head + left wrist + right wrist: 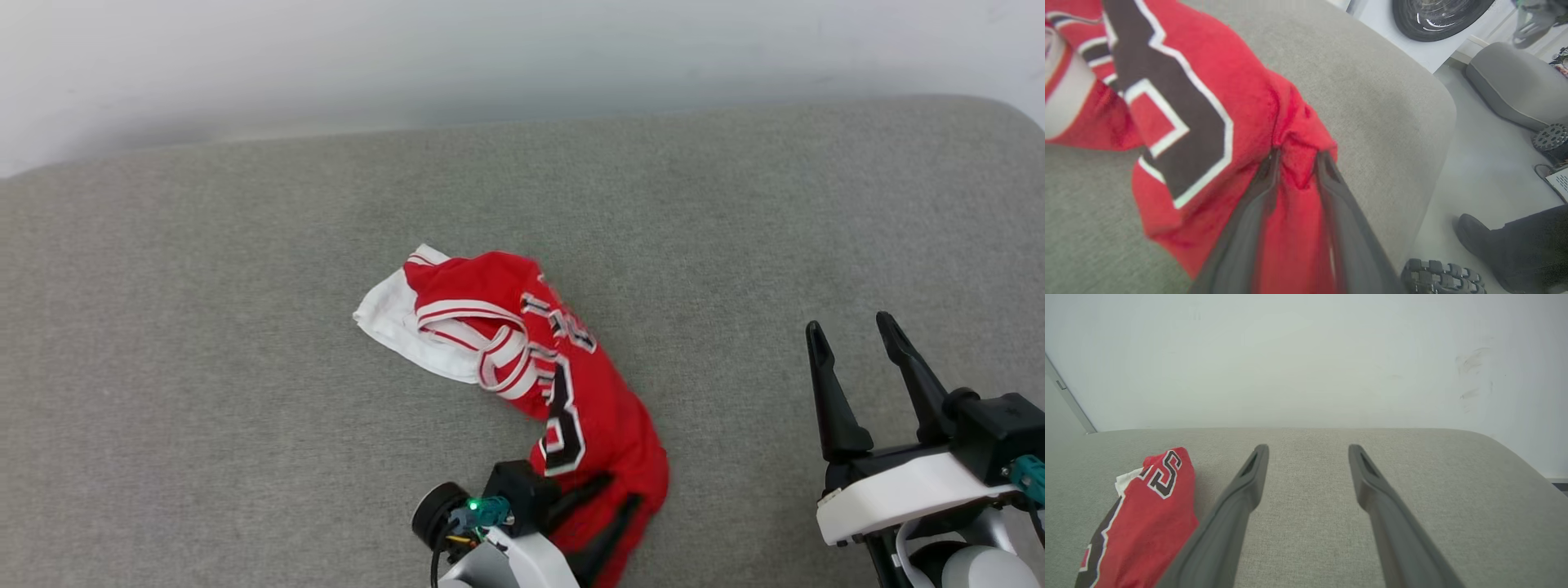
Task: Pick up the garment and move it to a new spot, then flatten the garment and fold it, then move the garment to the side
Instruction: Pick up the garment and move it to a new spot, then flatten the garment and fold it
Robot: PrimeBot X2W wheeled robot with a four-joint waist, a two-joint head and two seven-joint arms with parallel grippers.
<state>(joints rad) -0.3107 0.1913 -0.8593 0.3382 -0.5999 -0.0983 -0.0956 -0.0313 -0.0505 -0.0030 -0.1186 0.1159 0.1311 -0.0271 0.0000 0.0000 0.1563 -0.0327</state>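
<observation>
The garment (563, 359) is a red jersey with white trim and black white-outlined lettering. It lies crumpled in a long strip on the grey cushion (245, 327), running from the middle toward the near edge. My left gripper (622, 487) sits at its near end, and the red cloth is blurred there. In the left wrist view a bunched fold of the garment (1216, 94) lies between the left gripper's (1297, 157) two opening fingers. My right gripper (849, 322) hovers open at the lower right, well clear of the cloth. In the right wrist view the right gripper (1308, 447) holds nothing, with the garment (1147, 514) to its left.
A white wall (522, 57) runs behind the cushion's far edge. The left wrist view shows the cushion's rounded edge (1437, 106), pale floor beyond it, a person's dark shoe (1474, 237), another grey cushion (1515, 85) and a black tyre (1437, 20).
</observation>
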